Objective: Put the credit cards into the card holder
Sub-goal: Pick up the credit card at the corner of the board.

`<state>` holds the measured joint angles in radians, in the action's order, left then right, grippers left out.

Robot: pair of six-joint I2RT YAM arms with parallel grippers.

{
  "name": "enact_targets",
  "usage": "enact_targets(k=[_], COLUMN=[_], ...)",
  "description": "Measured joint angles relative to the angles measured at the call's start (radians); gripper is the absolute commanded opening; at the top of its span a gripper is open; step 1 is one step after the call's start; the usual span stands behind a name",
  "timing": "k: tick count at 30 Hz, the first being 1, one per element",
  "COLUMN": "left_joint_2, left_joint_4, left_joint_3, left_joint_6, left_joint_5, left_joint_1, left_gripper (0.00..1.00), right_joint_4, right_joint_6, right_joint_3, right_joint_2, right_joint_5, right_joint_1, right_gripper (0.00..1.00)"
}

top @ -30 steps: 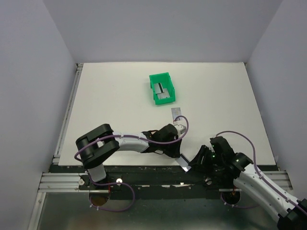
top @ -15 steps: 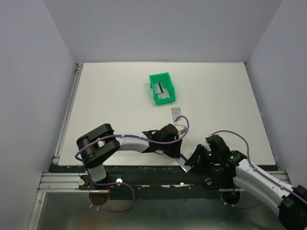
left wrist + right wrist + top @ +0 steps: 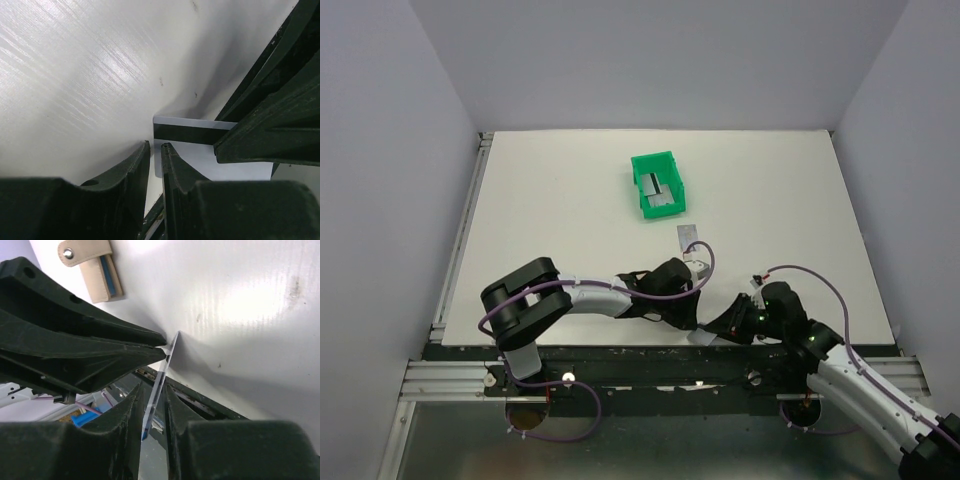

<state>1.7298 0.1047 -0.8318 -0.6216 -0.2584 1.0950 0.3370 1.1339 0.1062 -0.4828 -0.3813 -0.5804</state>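
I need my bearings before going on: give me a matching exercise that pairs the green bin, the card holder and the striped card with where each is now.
Things:
1. green bin
2. card holder
3. striped card

Places:
A. between the right gripper fingers, at the table near edge
B. lying flat just beyond the left gripper
C. mid-table, farthest from the arms, cards inside

Pairs: 1-C, 2-B, 3-A

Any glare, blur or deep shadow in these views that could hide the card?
Top external: evenly lit, sharp throughout. Left wrist: streaky glare on the table, left pincer's fingers dark and blurred, credit card crisp. Right wrist: bright glare patch, card holder sharp, card only a thin edge-on sliver.
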Motion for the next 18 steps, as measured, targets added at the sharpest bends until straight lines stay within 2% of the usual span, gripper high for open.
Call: enact_targets(k=[4,14,16,18], left_joint_2=[0.001,0.002,0.002,-0.004], left_joint_4=[0.002,-0.011,-0.018,-0.031], left_joint_3=[0.0,-0.008,-0.011,-0.013], left_joint_6=[-0.001,-0.001,-0.001,-0.006], left_joint_5=[-0.004,-0.003,0.002,0.026], left_joint_1=[0.0,0.0,0.0,0.0], left_gripper=[0.32,0.32,0.35,0.43], right_joint_4=[-0.006,-0.003,0.004,0.03], right_joint_6=[0.011,-0.003,-0.013,-0.029], right_joint_3=[-0.002,-0.002,-0.001,0.007], right_joint_2=[0.032,-0.031,-0.033,-0.018], right_joint_5=[0.006,0.025,0.029,0.052], right_joint_1=[0.0,0.0,0.0,0.0], right_gripper=[0.14,0.0,0.0,0.0])
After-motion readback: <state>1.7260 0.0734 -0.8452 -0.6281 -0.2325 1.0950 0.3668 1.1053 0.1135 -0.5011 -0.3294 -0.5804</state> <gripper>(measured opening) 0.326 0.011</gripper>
